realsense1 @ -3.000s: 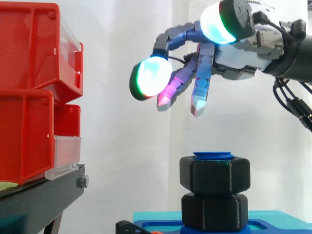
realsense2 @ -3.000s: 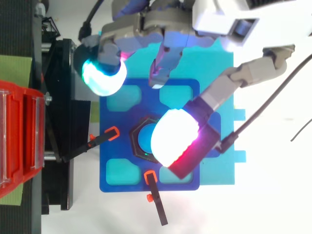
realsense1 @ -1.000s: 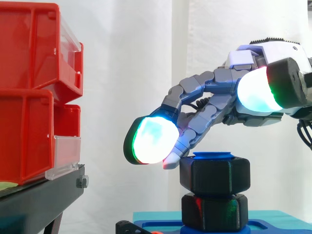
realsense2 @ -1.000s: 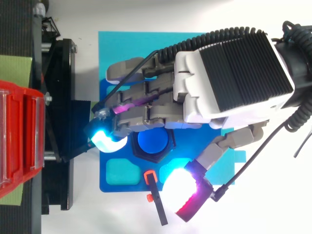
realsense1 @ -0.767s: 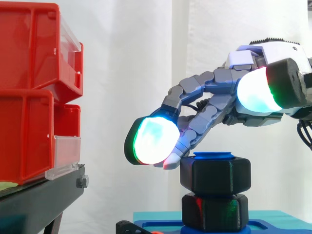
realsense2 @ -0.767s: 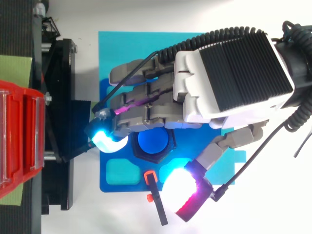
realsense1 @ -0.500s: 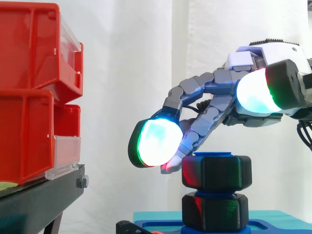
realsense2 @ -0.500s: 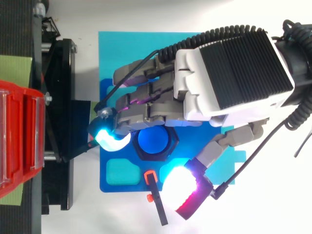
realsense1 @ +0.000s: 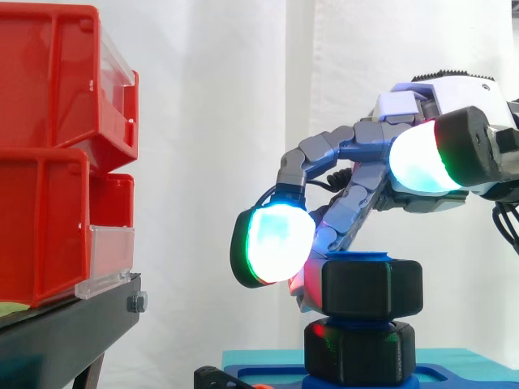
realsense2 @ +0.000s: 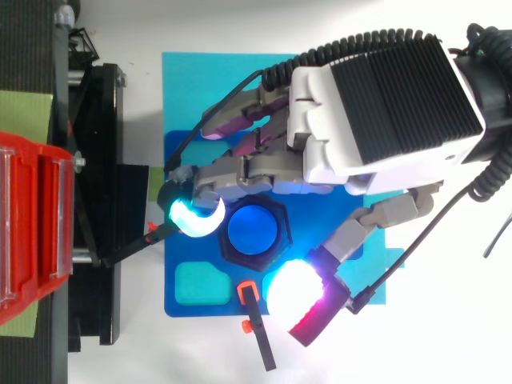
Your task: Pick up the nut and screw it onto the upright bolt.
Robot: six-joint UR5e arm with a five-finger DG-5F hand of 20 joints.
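A black hex nut (realsense1: 373, 288) sits near the top of the upright blue bolt (realsense2: 252, 230), above a second black hex piece (realsense1: 361, 352) on the blue fixture (realsense2: 192, 308). My hand (realsense2: 376, 104) reaches in from the right, over the bolt. Its bent fingers wrap the nut's far and left sides, and one green-glowing pad (realsense1: 276, 243) hangs low by the nut's left face. The thumb's white pad (realsense2: 294, 292) stays raised off the nut's near right side.
Red bins (realsense1: 49, 154) stand stacked on a black stand (realsense1: 65, 324) to the left. The blue fixture rests on a teal plate (realsense2: 184, 80). Two black clamps with orange tips (realsense2: 250, 308) point at the fixture from the left and from the front.
The hand came down from above the bolt and its fingers curled in against the nut. The nut has turned on the bolt, and the low green pad moved right, closer to it.
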